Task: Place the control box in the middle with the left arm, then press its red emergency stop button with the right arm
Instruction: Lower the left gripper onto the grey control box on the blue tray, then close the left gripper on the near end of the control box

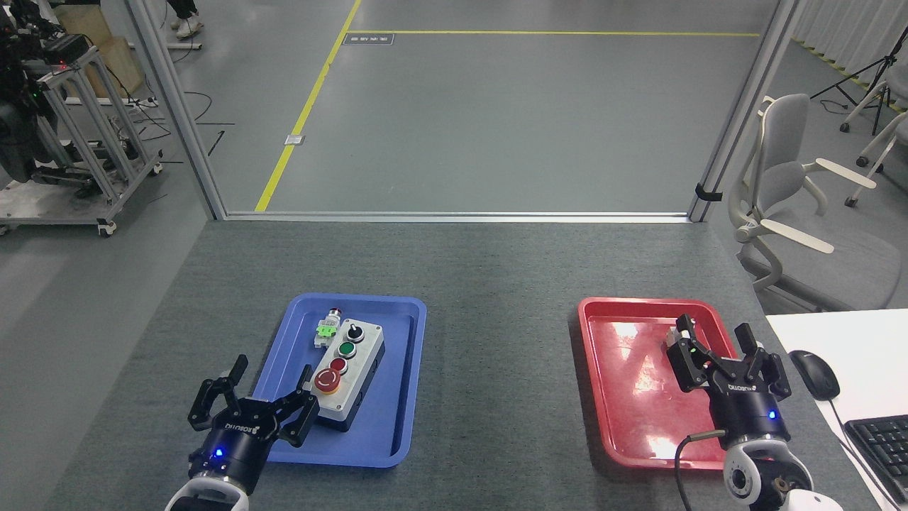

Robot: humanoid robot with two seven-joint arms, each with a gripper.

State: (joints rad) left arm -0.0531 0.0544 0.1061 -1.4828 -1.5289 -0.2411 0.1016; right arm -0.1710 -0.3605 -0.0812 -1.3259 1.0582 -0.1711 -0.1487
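Observation:
The control box (pixel 345 375) lies in the blue tray (pixel 397 397), light grey face up, with a black knob, a green button, a small red button and the red emergency stop button (pixel 326 381) nearest me. My left gripper (pixel 273 375) stands open just left of and below the box's near end, over the tray's left rim, touching nothing. Over the right side of the red tray (pixel 624 397) my right gripper (pixel 713 337), the one with the grey cable loop, hangs open and holds nothing. The middle (pixel 496 369) between the trays is bare grey felt.
A small white-and-green switch part (pixel 326 328) lies in the blue tray beside the box's far end. A white side table with a mouse (pixel 814 374) and keyboard (pixel 879 440) stands at the right. An office chair (pixel 787 206) sits beyond the table's right edge.

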